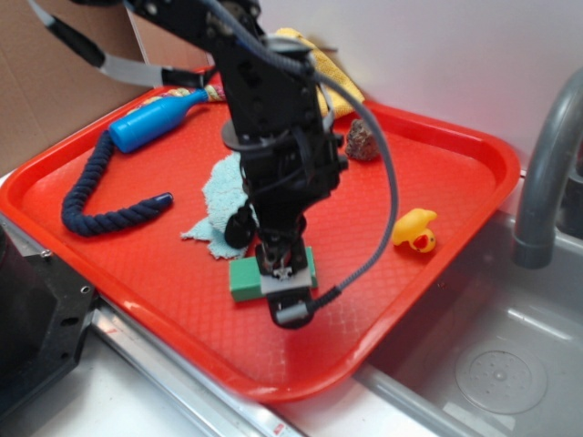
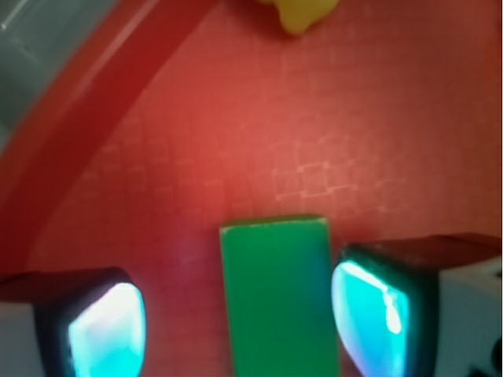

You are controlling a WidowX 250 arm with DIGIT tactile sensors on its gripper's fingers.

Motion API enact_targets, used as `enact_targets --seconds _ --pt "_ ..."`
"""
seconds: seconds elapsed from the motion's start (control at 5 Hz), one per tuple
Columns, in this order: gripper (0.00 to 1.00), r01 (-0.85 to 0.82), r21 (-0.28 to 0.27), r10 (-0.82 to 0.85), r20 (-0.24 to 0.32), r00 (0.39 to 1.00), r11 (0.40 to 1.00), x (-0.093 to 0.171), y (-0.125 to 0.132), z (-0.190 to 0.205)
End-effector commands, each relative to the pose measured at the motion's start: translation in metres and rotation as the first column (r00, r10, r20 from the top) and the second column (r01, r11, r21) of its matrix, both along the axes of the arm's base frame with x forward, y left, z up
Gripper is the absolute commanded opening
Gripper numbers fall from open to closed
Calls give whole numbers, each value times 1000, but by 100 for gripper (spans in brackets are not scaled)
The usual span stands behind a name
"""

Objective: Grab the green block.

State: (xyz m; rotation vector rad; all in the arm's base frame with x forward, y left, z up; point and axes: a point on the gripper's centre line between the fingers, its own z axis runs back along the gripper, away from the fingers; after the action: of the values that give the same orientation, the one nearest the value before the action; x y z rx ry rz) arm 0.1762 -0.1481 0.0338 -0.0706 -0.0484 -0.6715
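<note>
The green block (image 1: 244,278) lies flat on the red tray (image 1: 437,173), in its front half. My gripper (image 1: 284,273) is down over the block and covers its middle in the exterior view. In the wrist view the green block (image 2: 279,298) lies lengthwise between my two fingers. My gripper (image 2: 240,322) is open. The right finger (image 2: 373,314) is close beside the block. The left finger (image 2: 106,330) stands well apart from it, with bare tray between.
A light teal cloth (image 1: 219,196) lies just behind the block. A blue bottle (image 1: 155,118), a dark blue rope (image 1: 91,196), a brown rock (image 1: 363,141) and a yellow cloth (image 1: 337,86) sit farther back. A yellow duck (image 1: 416,229) is at right. A sink and faucet (image 1: 547,173) lie beyond the tray.
</note>
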Motion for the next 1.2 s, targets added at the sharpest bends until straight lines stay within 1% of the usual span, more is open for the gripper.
enact_targets --seconds 0.0,0.2,0.4,0.6,0.8,1.0 --pt "100 -3 -5 3 -69 998 1000 -6 -4 -14" --pt "81 -44 -10 43 -97 994 999 -7 4 -19" --pt "0 -34 9 34 -66 997 999 -11 2 -3" --pt "0 -38 27 38 -10 999 999 -24 0 28" --pt "0 -156 47 153 52 987 987 -21 6 76" --pt "0 -394 43 393 34 919 918 -18 17 126"
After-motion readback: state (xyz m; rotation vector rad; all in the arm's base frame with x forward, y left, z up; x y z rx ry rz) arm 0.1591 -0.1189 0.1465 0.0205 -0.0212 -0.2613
